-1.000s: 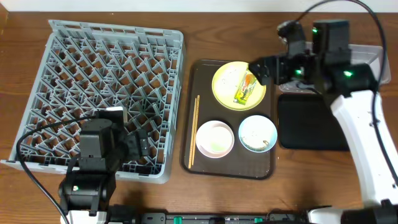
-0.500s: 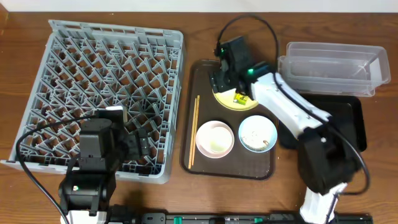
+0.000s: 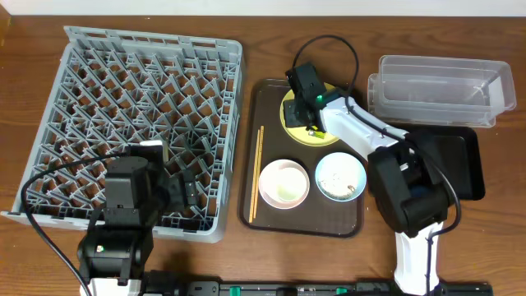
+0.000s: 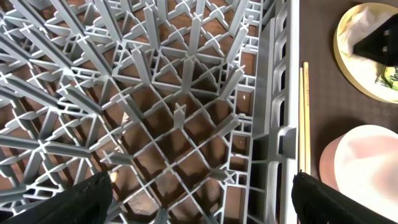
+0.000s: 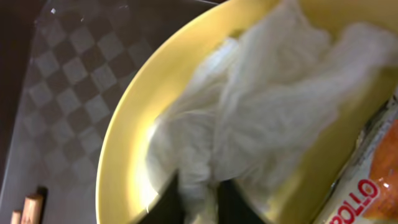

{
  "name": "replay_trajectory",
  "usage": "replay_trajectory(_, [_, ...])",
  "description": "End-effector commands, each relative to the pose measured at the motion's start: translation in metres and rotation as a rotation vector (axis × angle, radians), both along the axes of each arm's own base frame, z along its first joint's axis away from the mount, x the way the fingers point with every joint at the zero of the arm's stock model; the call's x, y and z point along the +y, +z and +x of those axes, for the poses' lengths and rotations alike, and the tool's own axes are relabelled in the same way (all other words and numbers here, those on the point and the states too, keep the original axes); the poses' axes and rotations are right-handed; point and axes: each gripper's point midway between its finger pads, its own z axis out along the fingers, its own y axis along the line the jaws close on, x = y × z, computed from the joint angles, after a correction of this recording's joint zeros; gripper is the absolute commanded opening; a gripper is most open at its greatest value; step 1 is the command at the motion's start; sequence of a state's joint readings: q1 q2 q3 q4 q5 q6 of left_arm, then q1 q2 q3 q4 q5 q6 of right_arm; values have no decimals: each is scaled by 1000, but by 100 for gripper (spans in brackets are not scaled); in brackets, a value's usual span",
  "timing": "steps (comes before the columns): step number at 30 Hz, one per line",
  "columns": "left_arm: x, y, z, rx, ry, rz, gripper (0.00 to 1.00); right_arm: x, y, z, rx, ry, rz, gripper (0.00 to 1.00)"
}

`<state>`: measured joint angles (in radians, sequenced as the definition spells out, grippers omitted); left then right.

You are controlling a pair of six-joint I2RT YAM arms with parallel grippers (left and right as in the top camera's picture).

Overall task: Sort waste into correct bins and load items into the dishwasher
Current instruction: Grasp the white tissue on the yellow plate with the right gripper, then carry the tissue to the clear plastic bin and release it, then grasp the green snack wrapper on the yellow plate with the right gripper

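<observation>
Right wrist view shows the right end effector (image 5: 200, 200) straddling the crumpled white tissue (image 5: 261, 106) on the yellow-green plate (image 5: 121, 149), closure impossible to tell, so waste sorting likely needs a firm pinch and lift next.

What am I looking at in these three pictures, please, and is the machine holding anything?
The machine is a left arm and a right arm at a table. The overhead picture shows everything: a grey dish rack, a brown serving tray carrying a yellow-green plate, a white bowl, a blue bowl and chopsticks, then a clear tub and a black tray. The other two pictures come from wrist cameras. The left fingers hang over the rack, wide apart and empty. The right fingers sit either side of a crumpled tissue beside a snack wrapper. Whether they grip it, I cannot tell.
</observation>
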<state>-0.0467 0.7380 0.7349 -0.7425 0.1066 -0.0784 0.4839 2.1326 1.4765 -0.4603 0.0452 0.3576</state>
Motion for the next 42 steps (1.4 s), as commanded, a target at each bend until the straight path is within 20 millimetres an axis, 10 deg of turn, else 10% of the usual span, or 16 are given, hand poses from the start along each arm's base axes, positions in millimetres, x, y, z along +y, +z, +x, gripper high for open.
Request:
replay_trajectory(1, [-2,9,2,-18,-3,-13,92,2,32,8,-60,-18,29,1])
replay_trajectory(6, [-2,9,2,-19,-3,-13,92,-28,116,19,-195,-75,88,1])
replay_trajectory(11, [-2,9,2,-19,-3,-13,92,-111,176,22,-277,-274,80,1])
replay_trajectory(18, [-2,9,2,-18,-3,-13,92,-223,160,-1,-133,-609,46,2])
replay_trajectory(21, [-2,9,2,-18,-3,-13,92,-237,159,-3,-127,-640,46,42])
replay_trajectory(24, [-2,9,2,-18,-3,-13,92,-231,169,9,-176,-591,96,86])
replay_trajectory(32, [-2,9,2,-18,-3,-13,92,-121,185,4,-153,-173,314,83])
replay_trajectory(42, [-2,9,2,-18,-3,-13,92,-66,92,-39,-11,-263,-13,73])
